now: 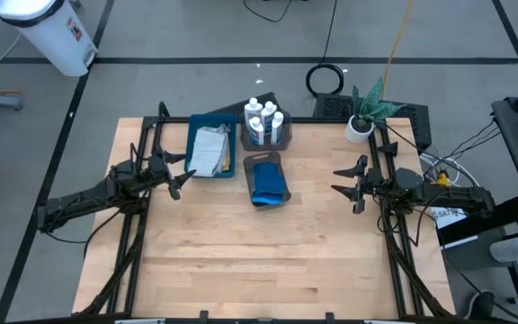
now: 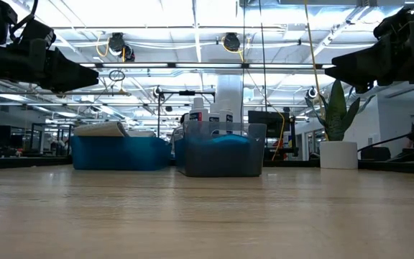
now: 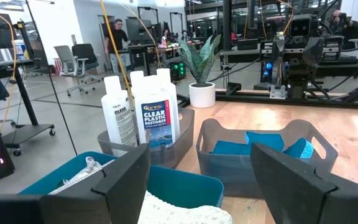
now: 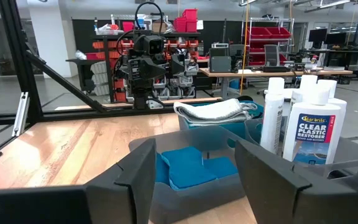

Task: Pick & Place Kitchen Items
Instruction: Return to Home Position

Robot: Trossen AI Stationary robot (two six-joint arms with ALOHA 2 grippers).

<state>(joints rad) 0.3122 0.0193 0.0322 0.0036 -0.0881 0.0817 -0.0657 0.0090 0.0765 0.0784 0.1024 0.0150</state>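
Bottle (image 4: 314,134) label reads "Star brite Clear Plastic Restorer". Left gripper (image 1: 183,183) and right gripper (image 1: 338,180) hover partly open, empty.

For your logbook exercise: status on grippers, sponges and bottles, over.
Left gripper open. Right gripper open. Sponges in one bin, bottles in another. Nothing in the way.

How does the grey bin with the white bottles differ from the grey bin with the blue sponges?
Contents: the bottle bin holds white bottles standing upright; the sponge bin holds blue sponges lying down.
Load height: the bottles rise well above the bottle bin's rim; the sponges barely reach the sponge bin's rim.
Place: the bottle bin stands nearer the table's back edge, the sponge bin nearer its middle.
Shared: both are grey plastic, close together beside the blue tray.
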